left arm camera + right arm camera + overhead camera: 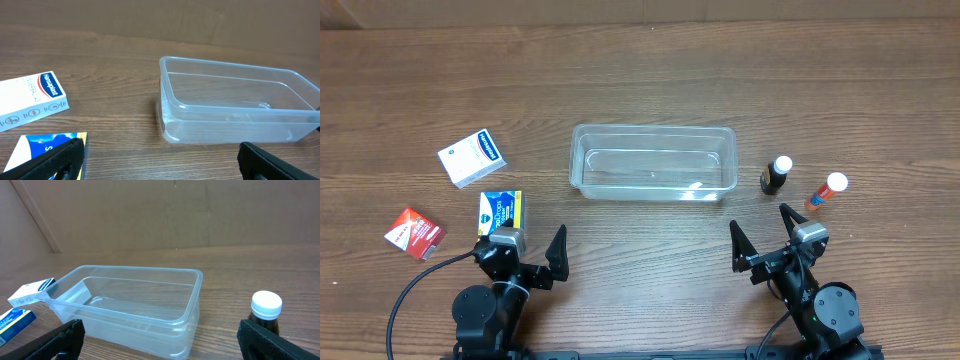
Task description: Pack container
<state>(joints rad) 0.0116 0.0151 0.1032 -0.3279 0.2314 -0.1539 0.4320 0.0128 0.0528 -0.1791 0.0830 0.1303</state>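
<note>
From overhead, the clear container sits at the middle of the wooden table, long side across the view, with nothing inside it. Well to its left lie 3 small boxes: a white box, a blue and yellow box just below it, and a red box farthest left. To the right of the container stand a dark bottle with a white cap and, just beyond it, an orange tube, also white-capped and tilted. The left gripper is near the table's front edge beside the blue and yellow box, its jaws spread wide and holding nothing; the right gripper is below the bottle, jaws likewise spread and empty. In the left wrist view, the container fills the right half, the white box lies at the left, the blue and yellow box is at the lower left corner, and the 2 black fingers are set far apart at the bottom edge. In the right wrist view, the container is ahead at centre-left, the dark bottle stands apart from it on the right above one finger, and the white box and the blue and yellow box show past the container's far left end.
</note>
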